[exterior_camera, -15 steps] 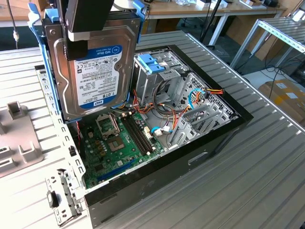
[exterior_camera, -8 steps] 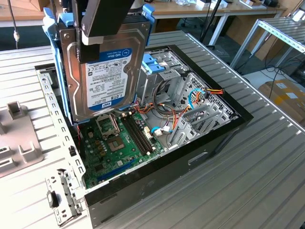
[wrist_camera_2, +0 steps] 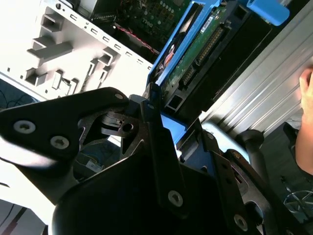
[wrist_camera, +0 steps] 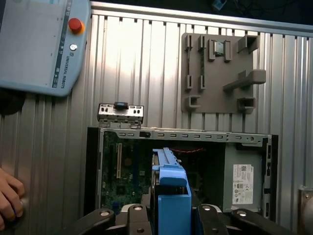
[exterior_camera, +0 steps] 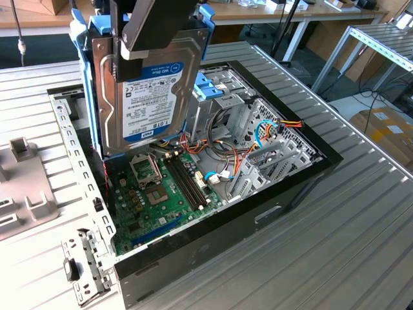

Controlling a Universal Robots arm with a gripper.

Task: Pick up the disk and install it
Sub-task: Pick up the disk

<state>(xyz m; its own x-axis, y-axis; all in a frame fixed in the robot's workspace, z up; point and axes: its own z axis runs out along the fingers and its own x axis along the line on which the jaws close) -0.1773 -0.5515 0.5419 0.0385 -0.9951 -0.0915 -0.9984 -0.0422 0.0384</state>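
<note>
The disk [exterior_camera: 151,90], a silver hard drive with a white and blue label in a bright blue carrier, hangs upright over the open computer case [exterior_camera: 303,171]. My gripper [exterior_camera: 158,35] is shut on its upper edge. The drive's lower edge hovers well above the green motherboard [exterior_camera: 155,194]. In the first wrist view the blue carrier [wrist_camera: 168,188] sits between my black fingers [wrist_camera: 132,215], with the case [wrist_camera: 93,166] below it. The second wrist view shows the disk's circuit-board side [wrist_camera_2: 195,54] beyond my gripper [wrist_camera_2: 156,142].
A paler blue bracket [exterior_camera: 208,87] and bundled cables [exterior_camera: 271,129] sit inside the case. A grey fixture plate [wrist_camera: 217,71] and a small metal bracket [wrist_camera: 120,111] lie on the ribbed table. A teach pendant [wrist_camera: 39,44] lies nearby, and a person's hand [wrist_camera: 10,198] rests on the table.
</note>
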